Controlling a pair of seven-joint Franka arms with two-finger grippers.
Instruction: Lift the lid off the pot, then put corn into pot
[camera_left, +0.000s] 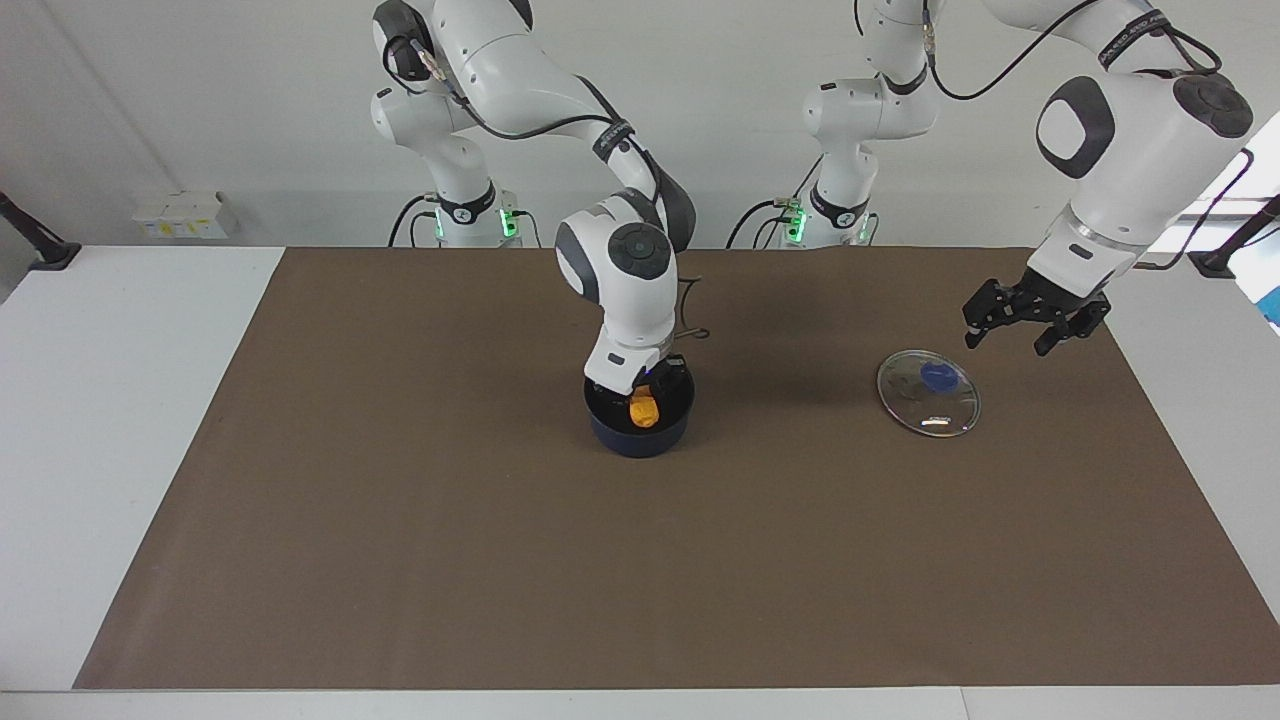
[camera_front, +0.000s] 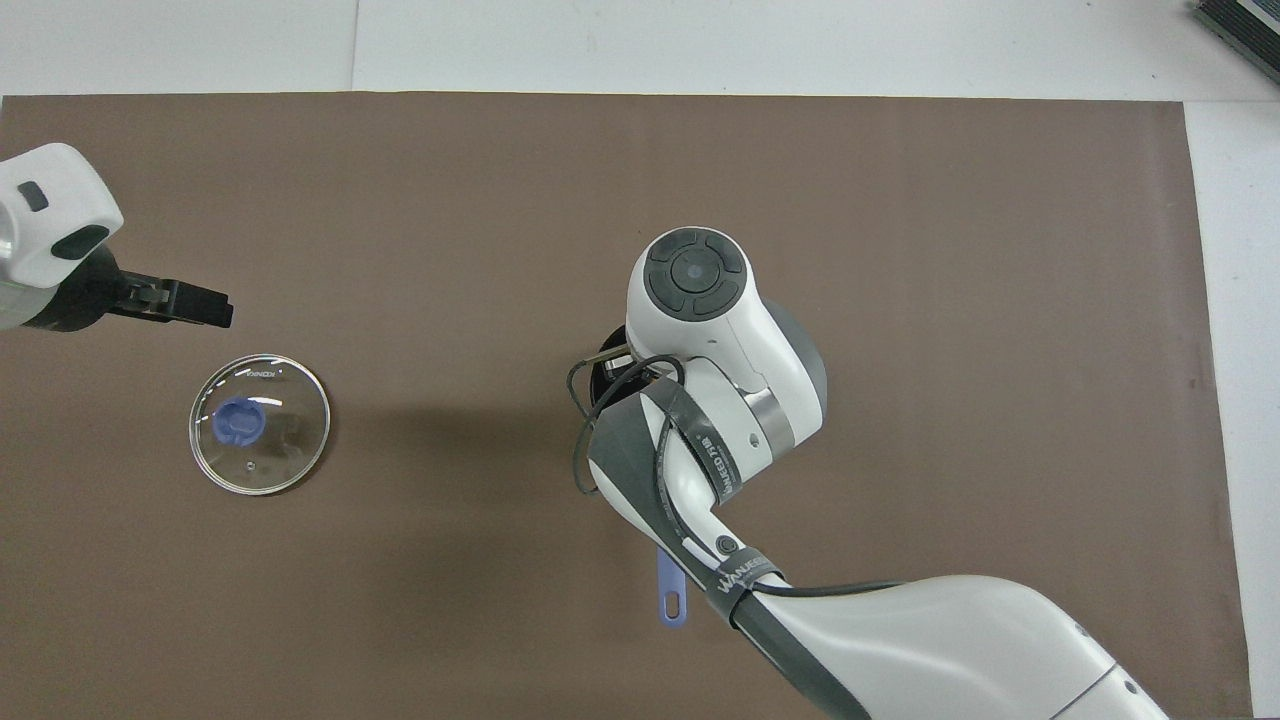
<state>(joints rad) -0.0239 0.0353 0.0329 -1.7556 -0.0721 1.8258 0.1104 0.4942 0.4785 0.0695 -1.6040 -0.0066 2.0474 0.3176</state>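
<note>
Hiding the pot (camera_left: 638, 425): right gripper (camera_left: 648, 392) clamped on corn (camera_left: 643, 409); left gripper (camera_left: 1012, 330) apart beside lid (camera_left: 928, 393).

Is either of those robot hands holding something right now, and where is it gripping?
The right gripper is down in the pot at the corn; whether it grips it cannot be told. The left gripper holds nothing.

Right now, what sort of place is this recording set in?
Most likely a robotics lab bench, not a kitchen: two white arms are mounted at a white table covered by a brown mat, and the only cookware is a small dark navy saucepan and a clear glass lid.
</note>
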